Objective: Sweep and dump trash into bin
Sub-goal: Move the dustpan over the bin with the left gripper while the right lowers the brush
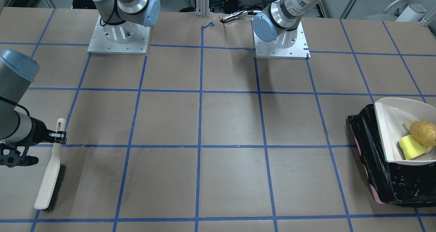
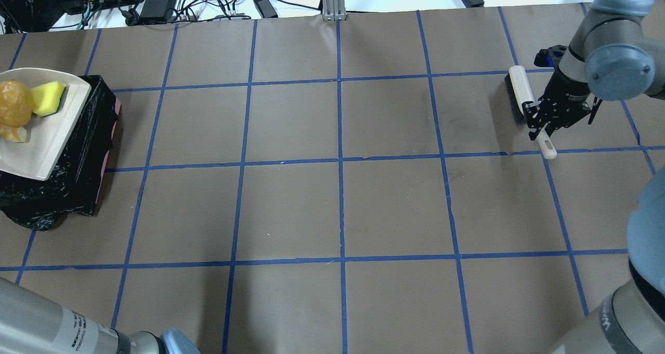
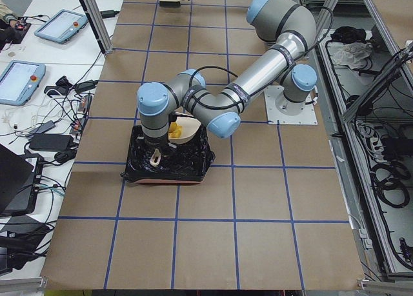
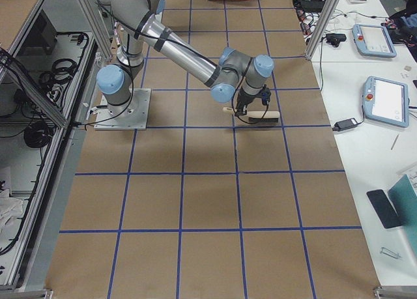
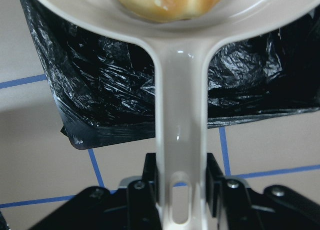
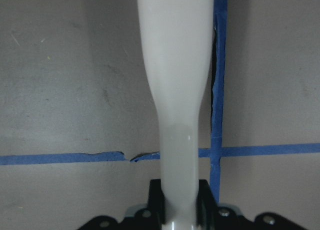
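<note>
A cream-white dustpan [image 2: 49, 133] hangs over the black-lined bin [image 2: 83, 161] at the table's left end. The trash lies in the pan: a brown lump [image 1: 424, 132], a yellow wedge [image 1: 410, 147] and a tan peel [image 2: 14, 134]. In the left wrist view my left gripper [image 5: 181, 190] is shut on the pan's handle [image 5: 180, 140], with the bin's bag [image 5: 100, 99] below. At the table's right end, my right gripper [image 2: 537, 117] is shut on the handle of a cream brush [image 2: 519, 91]. The brush's dark bristles [image 1: 56, 187] rest on the table.
Brown paper with a blue tape grid [image 2: 340, 161] covers the table. The two arm bases [image 1: 118, 37] [image 1: 281, 41] stand at the robot's side. Cables and power bricks [image 2: 156, 0] lie beyond the far edge. Tablets [image 4: 384, 97] sit on a side bench.
</note>
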You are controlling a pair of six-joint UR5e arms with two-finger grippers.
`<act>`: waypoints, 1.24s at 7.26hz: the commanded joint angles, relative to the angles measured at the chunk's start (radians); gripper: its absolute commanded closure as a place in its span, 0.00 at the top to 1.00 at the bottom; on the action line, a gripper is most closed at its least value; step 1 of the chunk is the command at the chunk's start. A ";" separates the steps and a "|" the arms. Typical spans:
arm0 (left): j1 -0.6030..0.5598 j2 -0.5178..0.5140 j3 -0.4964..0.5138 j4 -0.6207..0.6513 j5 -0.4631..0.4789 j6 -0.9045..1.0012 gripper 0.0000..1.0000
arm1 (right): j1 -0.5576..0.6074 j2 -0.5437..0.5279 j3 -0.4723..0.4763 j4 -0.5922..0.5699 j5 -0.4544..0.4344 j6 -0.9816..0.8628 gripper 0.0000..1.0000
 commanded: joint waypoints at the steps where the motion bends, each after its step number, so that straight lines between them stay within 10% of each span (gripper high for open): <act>1: 0.001 -0.006 0.003 0.030 0.023 0.071 0.16 | 0.000 0.002 0.001 0.005 0.000 -0.005 0.00; 2: 0.001 -0.015 0.017 0.040 0.031 0.090 0.16 | -0.002 0.002 0.001 0.005 0.000 -0.008 0.14; 4: 0.004 -0.038 0.049 0.041 0.044 0.108 0.15 | -0.002 -0.003 -0.001 0.001 0.000 -0.016 0.87; 5: 0.004 -0.048 0.063 0.043 0.045 0.133 0.15 | -0.002 -0.010 -0.004 0.004 0.000 -0.001 1.00; 9: 0.004 -0.075 0.078 0.110 0.065 0.202 0.14 | 0.001 -0.120 -0.012 0.036 -0.065 0.025 1.00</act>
